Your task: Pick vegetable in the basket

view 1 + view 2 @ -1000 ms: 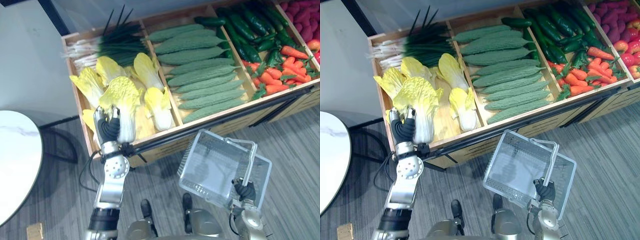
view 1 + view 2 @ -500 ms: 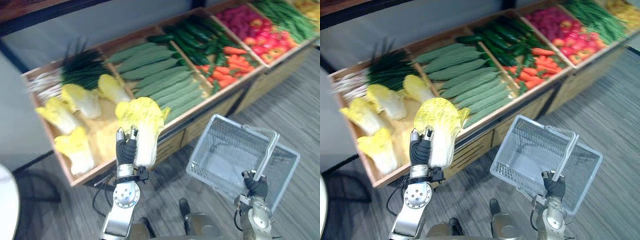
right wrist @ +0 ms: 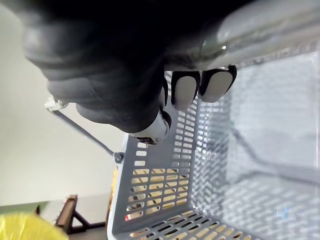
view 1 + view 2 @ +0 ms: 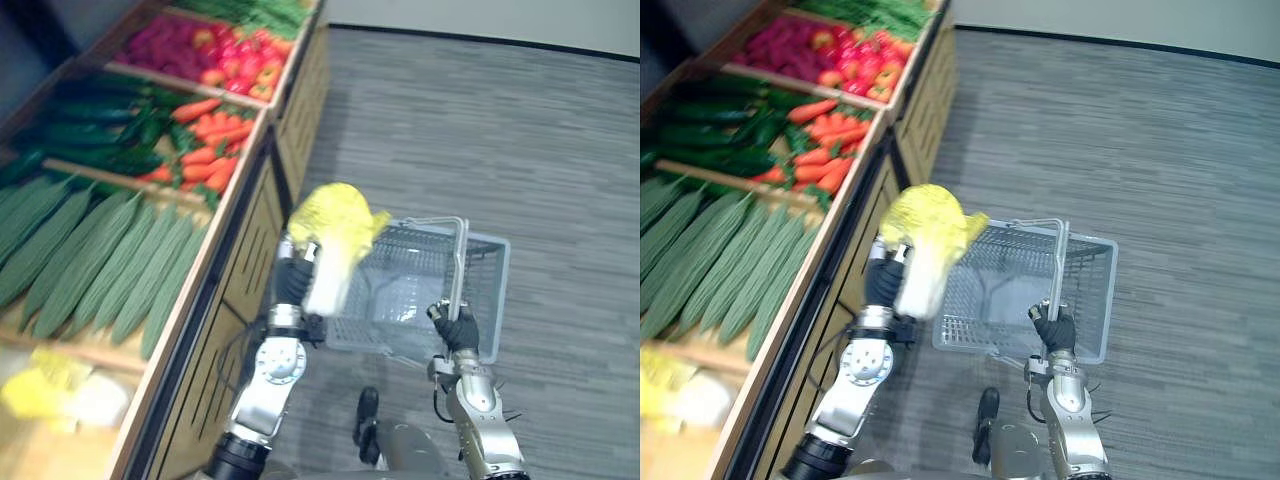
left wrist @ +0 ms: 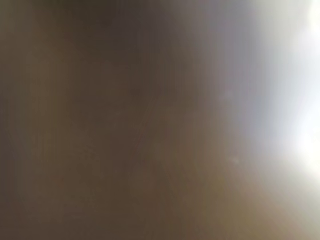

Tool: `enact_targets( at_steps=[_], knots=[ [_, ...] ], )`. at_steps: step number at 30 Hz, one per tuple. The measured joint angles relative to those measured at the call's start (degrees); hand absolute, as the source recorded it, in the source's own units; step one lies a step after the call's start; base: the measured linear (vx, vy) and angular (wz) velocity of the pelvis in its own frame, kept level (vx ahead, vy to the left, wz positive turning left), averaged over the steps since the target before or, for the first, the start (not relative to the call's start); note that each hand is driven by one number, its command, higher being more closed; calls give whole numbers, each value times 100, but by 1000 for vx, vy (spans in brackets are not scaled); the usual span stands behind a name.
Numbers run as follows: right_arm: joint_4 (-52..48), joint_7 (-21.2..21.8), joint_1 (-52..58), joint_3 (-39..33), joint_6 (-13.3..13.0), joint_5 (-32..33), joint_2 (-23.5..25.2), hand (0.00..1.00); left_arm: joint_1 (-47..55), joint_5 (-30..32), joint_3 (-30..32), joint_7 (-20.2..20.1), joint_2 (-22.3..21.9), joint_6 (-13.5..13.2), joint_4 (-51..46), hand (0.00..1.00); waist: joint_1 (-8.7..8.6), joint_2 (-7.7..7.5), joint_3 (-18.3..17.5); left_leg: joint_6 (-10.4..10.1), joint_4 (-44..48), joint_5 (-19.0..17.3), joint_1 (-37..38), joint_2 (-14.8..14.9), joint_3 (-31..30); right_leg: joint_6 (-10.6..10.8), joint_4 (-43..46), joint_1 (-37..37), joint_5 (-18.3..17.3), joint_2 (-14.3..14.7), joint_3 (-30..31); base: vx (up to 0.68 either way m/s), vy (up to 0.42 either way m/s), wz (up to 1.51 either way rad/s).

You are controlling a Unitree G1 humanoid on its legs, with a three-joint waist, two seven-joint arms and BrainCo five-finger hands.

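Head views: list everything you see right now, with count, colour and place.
napa cabbage: one, yellow leaves, white stalk, held at the basket's left edge
basket: one, grey mesh, nothing inside, over the floor
bitter gourds: several, pale green, stand compartment at left
cucumbers: several, dark green, next compartment along
carrots: several, orange, beside the cucumbers
red produce: a pile, red-pink, farther compartment
other cabbages: count unclear, yellow, nearest compartment
stand: one, wooden, robot's left
left hand: curled round the cabbage's stalk
right hand: curled round the basket's handle
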Motion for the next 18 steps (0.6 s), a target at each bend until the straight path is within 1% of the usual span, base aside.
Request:
enact_targets(
  at_steps=[1, 2, 3, 4, 5, 6, 7, 9, 10, 11, 14, 15, 16, 18],
  knots=[
    [-5, 4, -33, 25, 0, 39, -5, 100, -7, 5, 0, -2, 5, 0, 3, 100, 48, 1, 0, -11, -194, 7, -103, -94, -186, 15, -17, 44, 9, -16, 104, 160, 154, -129],
    [-30, 13, -70, 87, 0, 105, -28, 100, -10, 23, 7, 1, 10, 1, 14, 100, 93, 24, -15, -137, -710, 91, -232, -265, -554, 180, -31, 93, 70, -21, 336, 136, 185, -121],
    [-111, 23, -46, 168, 1, 131, -94, 100, -8, 47, 2, 1, -13, 1, 107, 100, 123, 110, -46, -351, -1471, 545, -275, -283, -846, 399, -37, 111, 129, 53, 523, 127, 202, -114],
    [-139, 39, -31, 229, -1, 154, -150, 100, -14, 53, 2, -1, -27, 3, 190, 100, 119, 154, -43, -353, -1635, 936, -300, -252, -914, 469, -67, 156, 149, 120, 651, 135, 231, -94],
    [-193, 144, 46, 358, 15, 192, -120, 100, -10, 63, -19, -10, -23, 32, 439, 100, 59, 46, -107, -343, -1770, 901, -125, -320, -766, 607, -231, 244, 240, 42, 810, 162, 225, -53],
    [-347, 201, 122, 440, 17, 273, -100, 100, -39, 76, -16, -23, -26, 81, 576, 100, 19, -49, -154, -287, -1948, 925, -45, -450, -670, 653, -341, 258, 268, -90, 844, 189, 254, -43],
    [-487, 290, 201, 523, 17, 368, -93, 100, -99, 129, -37, -32, -29, 150, 706, 100, 25, -125, -168, -194, -2171, 986, 49, -584, -559, 719, -418, 251, 305, -213, 943, 137, 191, -19],
    [-590, 403, 233, 647, 17, 445, -59, 100, -108, 240, -76, -33, -29, 197, 837, 100, 20, -149, -165, -150, -2333, 1015, 166, -702, -452, 750, -443, 254, 310, -321, 1001, 102, 163, -16],
    [-599, 463, 236, 735, 17, 562, 5, 100, -109, 305, -98, -34, -27, 274, 892, 100, 30, -164, -167, -149, -2394, 1015, 217, -745, -429, 752, -475, 279, 311, -358, 1057, 91, 133, -8],
    [-601, 506, 242, 768, 17, 581, 14, 100, -110, 311, -111, -34, -26, 291, 915, 100, 31, -169, -167, -145, -2402, 1013, 220, -757, -429, 756, -499, 291, 314, -368, 1076, 71, 97, -2],
    [-602, 651, 271, 1013, 17, 930, 122, 100, -154, 496, -156, -28, -27, 401, 1286, 100, 42, -198, -167, -127, -2491, 996, 306, -759, -385, 762, -524, 317, 318, -368, 1134, 45, 43, -7],
    [-603, 710, 295, 1145, 17, 1055, 125, 100, -206, 600, -162, -21, -26, 493, 1527, 100, 47, -213, -171, -128, -2547, 994, 372, -758, -351, 762, -540, 342, 318, -369, 1185, 20, 25, -20],
    [-635, 775, 304, 1289, 18, 1144, 128, 100, -271, 692, -151, -19, -24, 582, 1734, 0, 42, -241, -172, -127, -2603, 993, 405, -759, -309, 762, -571, 342, 318, -380, 1253, 8, 23, -21],
    [-794, 827, 399, 1427, 24, 1267, 125, 100, -356, 759, -59, -19, -31, 687, 1963, 0, 34, -297, -172, -128, -2671, 991, 404, -759, -285, 763, -626, 331, 317, -380, 1283, -14, 0, -12]
  ],
)
